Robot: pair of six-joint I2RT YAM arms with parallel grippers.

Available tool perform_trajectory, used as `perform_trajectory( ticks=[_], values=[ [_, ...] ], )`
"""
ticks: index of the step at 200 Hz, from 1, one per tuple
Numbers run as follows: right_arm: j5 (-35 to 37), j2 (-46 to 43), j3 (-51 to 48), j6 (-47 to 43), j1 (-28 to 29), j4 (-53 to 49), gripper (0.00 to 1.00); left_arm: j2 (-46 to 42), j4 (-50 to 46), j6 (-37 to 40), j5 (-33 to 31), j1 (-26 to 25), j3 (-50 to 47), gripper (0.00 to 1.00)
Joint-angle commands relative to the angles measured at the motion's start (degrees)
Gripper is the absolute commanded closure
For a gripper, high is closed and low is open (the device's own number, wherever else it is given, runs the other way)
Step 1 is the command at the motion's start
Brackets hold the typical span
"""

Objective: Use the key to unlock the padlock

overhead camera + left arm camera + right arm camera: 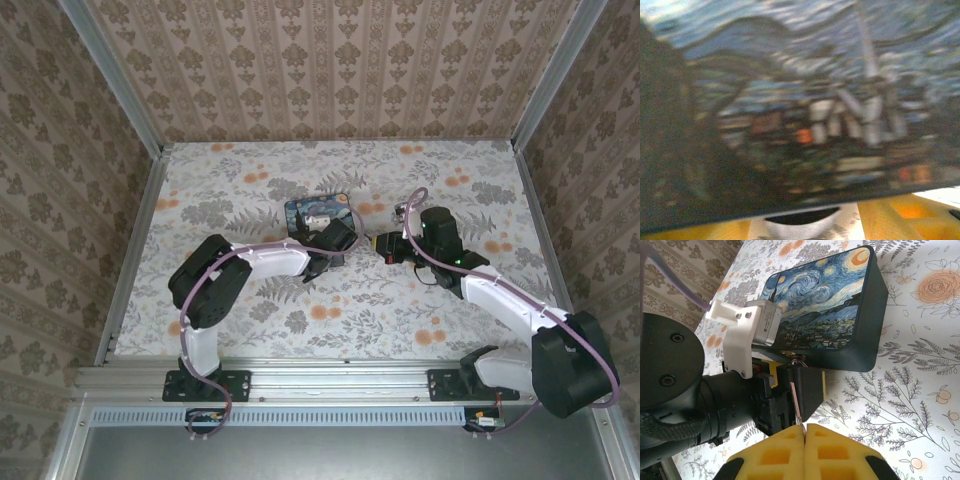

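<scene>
Box (pixel 840 125) blurred close-up; key (pixel 795 405) base hidden between pads (pixel 840 455).

No text, label, brand, number or sign can be read anywhere. The dark blue rectangular box (pixel 825 310) carries only a swirling starry-night painting on its lid, with no legible lettering. In the left wrist view that print is too blurred to make out any writing.

- Top view: bright, even, diffuse light; only faint, soft shadows on the table (pixel 400 300).
- Left wrist view: dim and heavily blurred; the painted box (pixel 790 100) smears out of focus.
- Right wrist view: bright, mostly sharp.
</scene>
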Motion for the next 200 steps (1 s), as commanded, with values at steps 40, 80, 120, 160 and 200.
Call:
perform_trajectory(
  ticks=[40, 80, 120, 160, 200],
  values=[
    [0.7, 1.9, 0.8, 0.0, -0.2, 0.2, 1.0, 1.9, -5.0, -4.9, -3.6, -0.6, 1.1, 0.5],
    [0.2, 2.3, 0.8, -0.4, -0.4, -0.2, 1.0, 2.4, -4.6, -3.9, -3.4, -0.8, 1.8, 0.56],
    [-0.1, 2.8, 0.9, -0.6, -0.4, -0.9, 1.0, 2.1, -5.3, -1.9, -3.4, -0.7, 2.3, 0.67],
    [0.1, 2.2, 0.6, 0.6, -0.5, -2.1, 1.0, 0.2, -7.5, 2.2, -1.3, 0.0, 3.9, 0.75],
    [0.2, 0.8, -0.8, 3.2, -0.5, -4.1, 1.0, -3.5, -14.6, 5.6, 15.6, 3.7, 8.1, 0.82]
  ],
)
